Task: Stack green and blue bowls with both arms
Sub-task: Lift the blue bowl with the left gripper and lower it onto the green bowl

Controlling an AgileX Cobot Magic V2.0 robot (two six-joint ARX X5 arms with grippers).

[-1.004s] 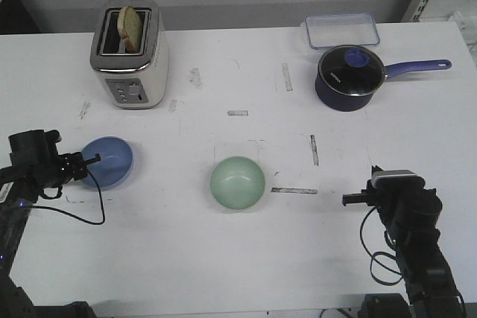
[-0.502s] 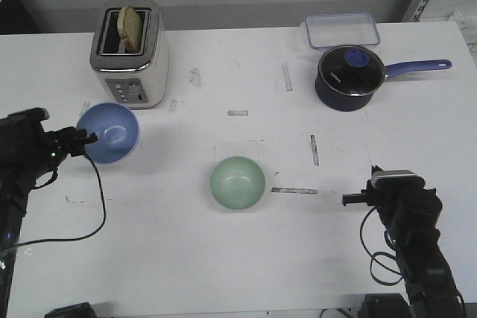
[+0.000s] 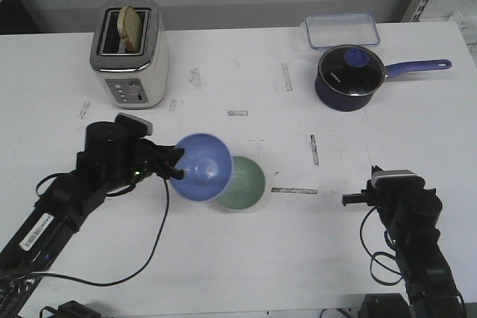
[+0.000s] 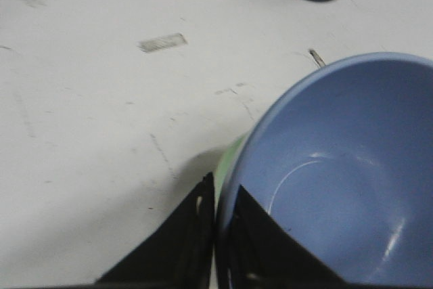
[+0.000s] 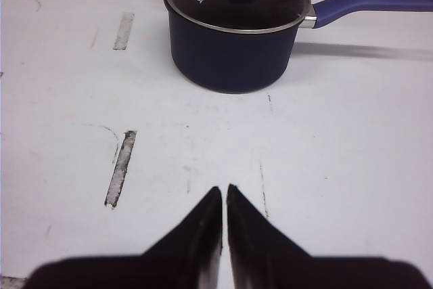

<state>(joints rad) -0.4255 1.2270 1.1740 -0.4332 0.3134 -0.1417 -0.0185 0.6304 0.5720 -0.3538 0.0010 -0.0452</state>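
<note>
My left gripper (image 3: 177, 171) is shut on the rim of the blue bowl (image 3: 203, 167) and holds it tilted in the air, overlapping the left side of the green bowl (image 3: 249, 184), which rests on the table at the centre. In the left wrist view the blue bowl (image 4: 338, 174) fills the frame beside the fingers (image 4: 196, 235), and a sliver of the green bowl (image 4: 229, 157) shows behind its rim. My right gripper (image 3: 347, 199) is shut and empty well above the table at the right, also shown in its wrist view (image 5: 223, 191).
A toaster (image 3: 130, 53) with a bread slice stands at the back left. A navy saucepan (image 3: 350, 76) with a long handle and a clear lidded box (image 3: 340, 30) sit at the back right. Tape marks (image 3: 294, 191) dot the table.
My left arm has lifted the blue bowl from the left side of the table and carried it right, to over the green bowl's edge. The right arm has not moved.
</note>
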